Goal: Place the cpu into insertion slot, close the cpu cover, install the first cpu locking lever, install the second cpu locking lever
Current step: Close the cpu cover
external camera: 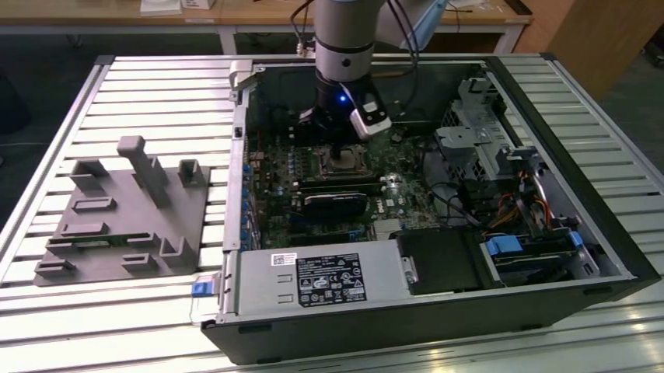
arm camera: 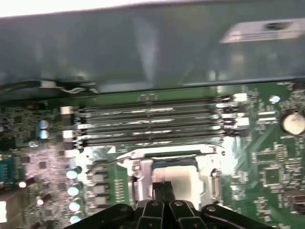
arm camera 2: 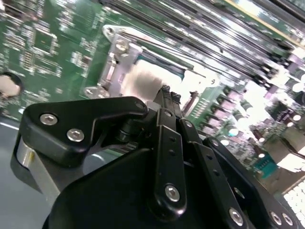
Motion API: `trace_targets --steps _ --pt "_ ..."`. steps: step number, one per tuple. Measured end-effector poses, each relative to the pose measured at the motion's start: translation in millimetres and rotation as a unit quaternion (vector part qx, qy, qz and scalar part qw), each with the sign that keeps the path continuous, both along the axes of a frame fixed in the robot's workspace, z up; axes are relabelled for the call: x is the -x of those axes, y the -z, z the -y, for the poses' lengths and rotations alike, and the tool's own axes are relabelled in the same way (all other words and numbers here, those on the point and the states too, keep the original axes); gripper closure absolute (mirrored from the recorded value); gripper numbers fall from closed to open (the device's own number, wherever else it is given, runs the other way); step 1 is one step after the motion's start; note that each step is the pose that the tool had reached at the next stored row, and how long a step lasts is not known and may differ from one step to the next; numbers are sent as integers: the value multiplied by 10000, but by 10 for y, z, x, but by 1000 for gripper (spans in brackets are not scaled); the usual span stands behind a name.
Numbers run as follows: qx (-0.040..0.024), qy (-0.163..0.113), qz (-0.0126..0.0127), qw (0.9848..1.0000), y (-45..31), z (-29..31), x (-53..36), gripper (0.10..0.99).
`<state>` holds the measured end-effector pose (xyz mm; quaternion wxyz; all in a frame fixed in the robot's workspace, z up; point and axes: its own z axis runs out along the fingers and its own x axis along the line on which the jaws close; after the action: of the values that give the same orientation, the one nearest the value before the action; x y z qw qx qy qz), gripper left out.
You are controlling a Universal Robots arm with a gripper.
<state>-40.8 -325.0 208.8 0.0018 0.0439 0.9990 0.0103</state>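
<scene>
Gripper [arm camera 2: 167, 90] down inside the open computer case [external camera: 415, 326], black fingers [arm camera 2: 167, 124] drawn together with no gap and nothing visible between them, tips right at the near edge of the cpu [arm camera: 178, 172]; touching or just clear of it, impossible to tell. Cpu seated in the insertion slot [external camera: 346, 162], pale silvery top bright under the light, framed on all sides by the cpu cover [arm camera: 177, 151], a thin silvery metal frame with a square window; fully flat or slightly lifted, not clear from either wrist view. Just beside the cover's edge, a thin metal lever [arm camera: 107, 161], angled away from the frame. Beyond the socket, long narrow memory slots [arm camera: 152, 119] in parallel rows on the green motherboard [arm camera: 267, 162], and a round silver coin cell [arm camera: 292, 122] off to one side of them. In the exterior view, arm [external camera: 343, 39] reaching down from above the case's far side, a small blue light on the wrist. Nearer that camera, a grey power supply [external camera: 322, 276] with a white and black label, and towards the exterior view's right a blue drive bracket [external camera: 508, 252] amid bundled cables. Case on a slatted metal tabletop [external camera: 135, 93]; on the exterior view's left, well apart from the case, a grey moulded fixture [external camera: 124, 217] with upright posts.
</scene>
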Motion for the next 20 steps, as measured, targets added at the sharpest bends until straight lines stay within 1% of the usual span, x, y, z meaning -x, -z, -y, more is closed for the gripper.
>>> trace_targets --steps 3,5,6,8,17,20 --pt "0 0 -35 10000 0 0 -97 980" --pt "1 -1 -56 10000 0 0 -134 980" --pt "2 0 -64 10000 -2 1 -138 980" --pt "1 0 -65 10000 -21 0 -138 980" --pt "6 0 -65 10000 -206 0 -138 980" --pt "5 0 -64 10000 -252 0 -138 980"
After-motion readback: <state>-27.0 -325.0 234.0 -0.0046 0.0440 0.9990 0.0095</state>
